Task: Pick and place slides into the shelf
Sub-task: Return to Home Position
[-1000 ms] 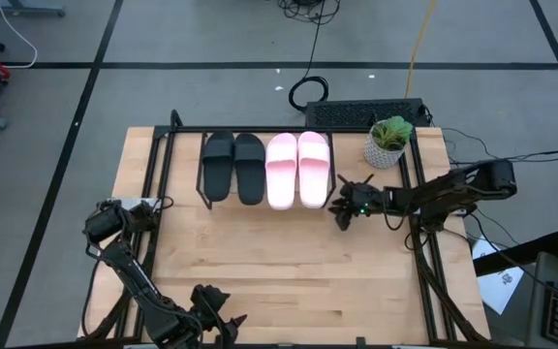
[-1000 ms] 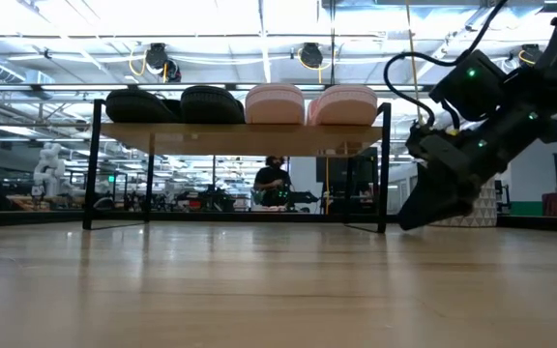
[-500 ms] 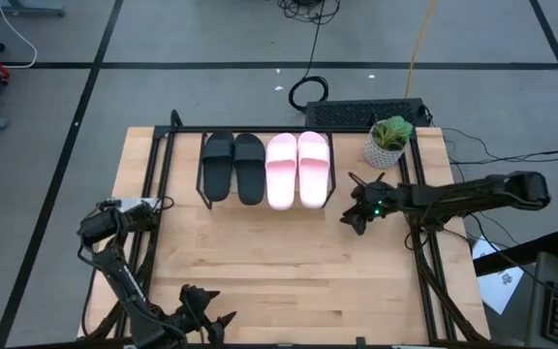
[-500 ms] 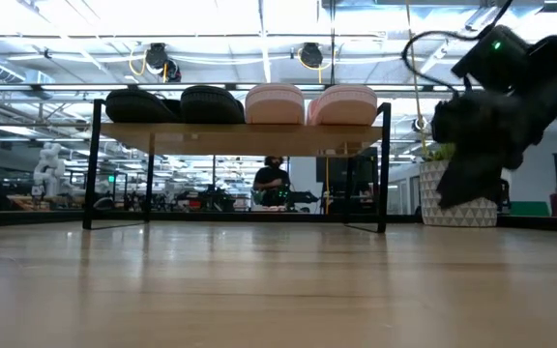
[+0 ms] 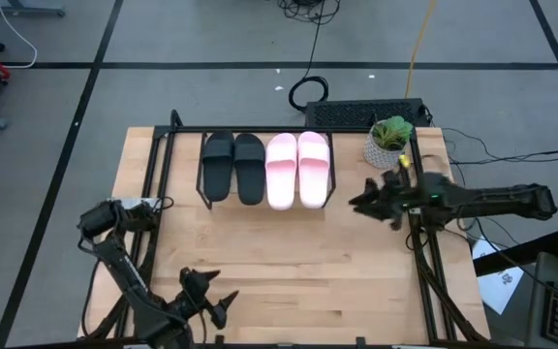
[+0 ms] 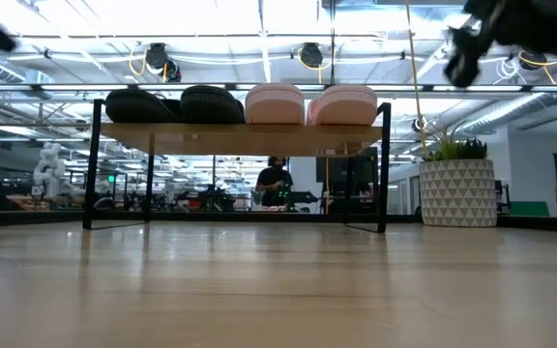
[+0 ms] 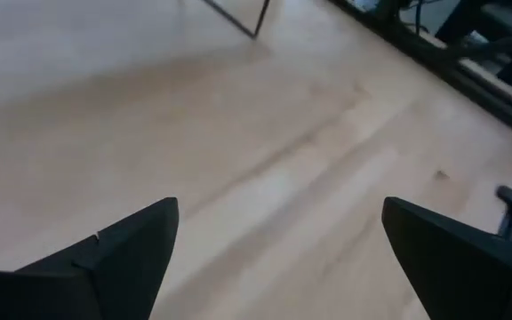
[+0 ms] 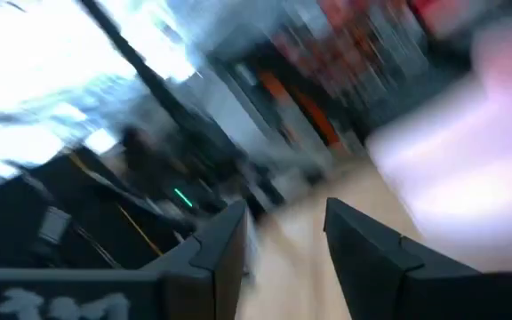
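Two black slides [image 5: 233,167] and two pink slides [image 5: 297,170] rest sole-down, side by side, on the plank top of the shelf [image 5: 329,199] at the table's far middle. The low view shows them in a row on the shelf [image 6: 240,138]. My right gripper [image 5: 361,204] hangs in the air to the right of the shelf. It is open [image 8: 284,213] with nothing between its fingers. My left gripper [image 5: 216,296] is near the table's front edge, wide open [image 7: 280,209] over bare wood.
A potted plant [image 5: 387,142] stands at the far right of the table, just behind my right gripper, and also shows in the low view [image 6: 457,188]. A keyboard [image 5: 366,113] lies beyond the far edge. Bare tabletop [image 5: 279,262] stretches in front of the shelf.
My right gripper has risen from beside the shelf's right end and drawn back toward the table's right edge, tipping from pointing down to about level. My left gripper has lifted a little and turned near the front edge. The slides have stayed put.
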`<state>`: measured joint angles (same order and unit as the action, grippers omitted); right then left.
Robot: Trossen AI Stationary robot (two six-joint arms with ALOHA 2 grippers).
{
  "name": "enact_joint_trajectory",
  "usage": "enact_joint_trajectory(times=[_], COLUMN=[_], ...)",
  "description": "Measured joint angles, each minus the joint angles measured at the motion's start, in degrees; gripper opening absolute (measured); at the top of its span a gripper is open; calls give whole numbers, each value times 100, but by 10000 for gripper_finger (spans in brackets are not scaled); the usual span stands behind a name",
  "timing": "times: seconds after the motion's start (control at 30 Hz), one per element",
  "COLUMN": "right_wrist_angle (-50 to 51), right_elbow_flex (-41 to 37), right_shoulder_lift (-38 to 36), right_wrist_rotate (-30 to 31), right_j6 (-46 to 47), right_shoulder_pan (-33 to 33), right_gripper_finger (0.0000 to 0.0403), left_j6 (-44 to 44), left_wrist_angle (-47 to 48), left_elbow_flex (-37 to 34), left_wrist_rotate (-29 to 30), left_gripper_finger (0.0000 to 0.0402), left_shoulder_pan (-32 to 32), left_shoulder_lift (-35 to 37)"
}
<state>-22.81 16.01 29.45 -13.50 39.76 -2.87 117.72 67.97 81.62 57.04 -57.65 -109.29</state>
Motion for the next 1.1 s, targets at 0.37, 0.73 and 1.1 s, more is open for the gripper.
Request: enact_joint_trajectory(times=[0.37,0.73,1.1], right_wrist_angle=[-1582,-1008,-904], right_elbow_flex=[11,11,11], right_shoulder_lift=[-841,-840,-841], right_wrist_rotate=[-1432,-2127,-2123], right_j6=[-649,-1050,-1217], right_shoulder_pan=[0,-51,-461], right_gripper_finger=[144,144,144], left_j6=[-2519,-979,-1240], left_wrist_angle=[1254,1253,-1107], left_elbow_flex=[0,-2474,-4413], left_wrist_rotate=[463,1920,2222], left_gripper_finger=[395,395,395], left_shoulder_pan=[702,-386,-241], left_shoulder_lift=[1273,3560,4228])
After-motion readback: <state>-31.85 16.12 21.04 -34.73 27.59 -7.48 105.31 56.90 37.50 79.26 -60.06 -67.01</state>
